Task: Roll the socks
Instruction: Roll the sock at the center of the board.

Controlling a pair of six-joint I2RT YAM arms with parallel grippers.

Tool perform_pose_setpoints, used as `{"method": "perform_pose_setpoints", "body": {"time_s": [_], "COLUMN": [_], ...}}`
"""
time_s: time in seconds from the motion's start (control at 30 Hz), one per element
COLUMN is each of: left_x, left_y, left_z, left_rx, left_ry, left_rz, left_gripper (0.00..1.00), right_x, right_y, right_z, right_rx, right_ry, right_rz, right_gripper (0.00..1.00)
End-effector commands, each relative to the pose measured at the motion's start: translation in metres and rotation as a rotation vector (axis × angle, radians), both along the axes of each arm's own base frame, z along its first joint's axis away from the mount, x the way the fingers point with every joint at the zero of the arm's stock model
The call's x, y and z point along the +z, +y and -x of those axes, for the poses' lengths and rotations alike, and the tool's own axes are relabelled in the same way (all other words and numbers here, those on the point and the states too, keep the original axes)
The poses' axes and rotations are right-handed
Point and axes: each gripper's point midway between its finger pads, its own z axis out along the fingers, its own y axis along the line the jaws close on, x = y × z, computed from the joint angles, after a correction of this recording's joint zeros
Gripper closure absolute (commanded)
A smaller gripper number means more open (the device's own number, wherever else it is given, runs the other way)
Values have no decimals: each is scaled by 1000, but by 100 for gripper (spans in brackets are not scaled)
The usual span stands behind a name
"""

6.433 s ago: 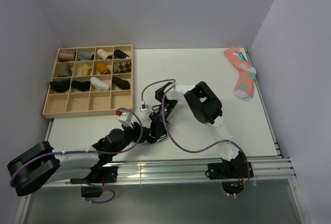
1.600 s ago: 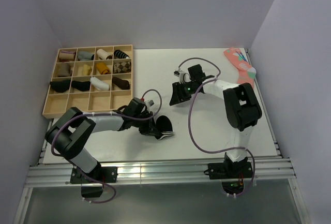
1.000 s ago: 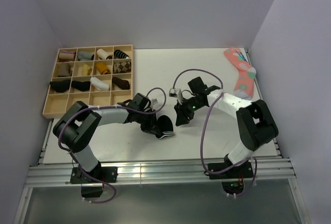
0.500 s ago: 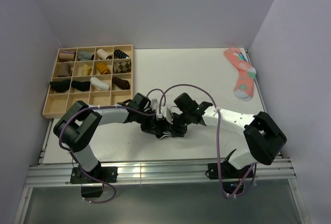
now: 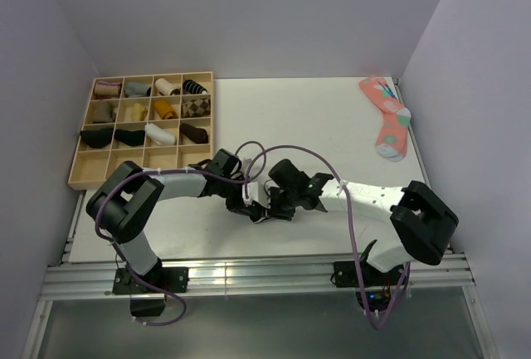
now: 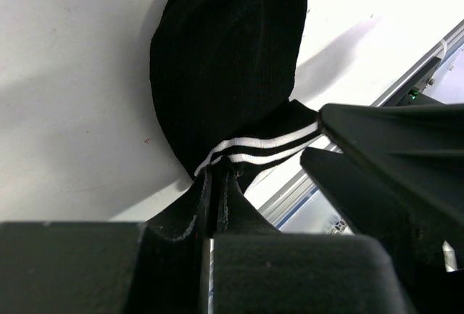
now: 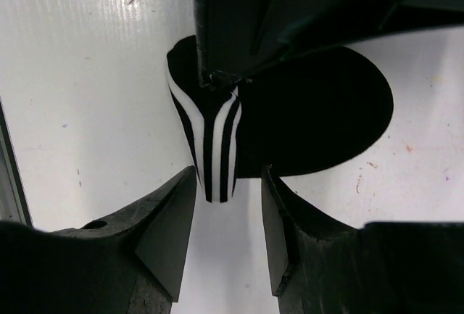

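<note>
The black ankle socks (image 5: 264,206) with thin white stripes lie near the table's front edge. In the left wrist view the socks (image 6: 232,75) spread out flat, and my left gripper (image 6: 216,178) is shut on the striped cuff. In the right wrist view the socks (image 7: 319,114) lie ahead, their striped cuff (image 7: 214,154) pinched up by the left gripper's fingers (image 7: 217,31). My right gripper (image 7: 228,205) is open, its jaws on either side of the cuff's tip, not touching it. In the top view the left gripper (image 5: 250,203) and right gripper (image 5: 275,207) meet at the socks.
A wooden compartment box (image 5: 143,130) with several rolled socks stands at the back left. A pink patterned sock (image 5: 387,117) lies at the back right. The table's front edge with its metal rail (image 5: 249,272) is just below the grippers.
My right arm has swung from the table's middle down to the socks, and its open jaws now straddle the cuff. My left gripper has kept its grip on the cuff.
</note>
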Motion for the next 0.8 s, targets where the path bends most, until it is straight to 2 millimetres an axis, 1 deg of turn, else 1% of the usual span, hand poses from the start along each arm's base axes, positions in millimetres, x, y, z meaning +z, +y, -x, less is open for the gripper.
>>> {"method": "perform_pose_setpoints", "body": {"time_s": [0.0, 0.33, 0.53, 0.63, 0.67, 0.77], "left_x": [-20, -19, -16, -14, -13, -11], "left_y": [12, 11, 10, 9, 9, 8], "left_z": [7, 7, 7, 8, 8, 10], "left_rx": [-13, -18, -18, -19, -17, -15], "left_ry": [17, 16, 12, 11, 11, 16], "left_rz": [-74, -69, -57, -45, -42, -25], "left_gripper": [100, 100, 100, 100, 100, 100], "right_x": [-2, -16, -20, -22, -23, -26], "right_y": [7, 15, 18, 19, 20, 21], "right_z": [-3, 9, 7, 5, 4, 2], "right_rx": [31, 78, 62, 49, 44, 37], "right_ry": [-60, -63, -51, -49, -47, -38], "right_rz": [11, 79, 106, 117, 120, 136], "right_gripper": [52, 53, 54, 57, 61, 69]}}
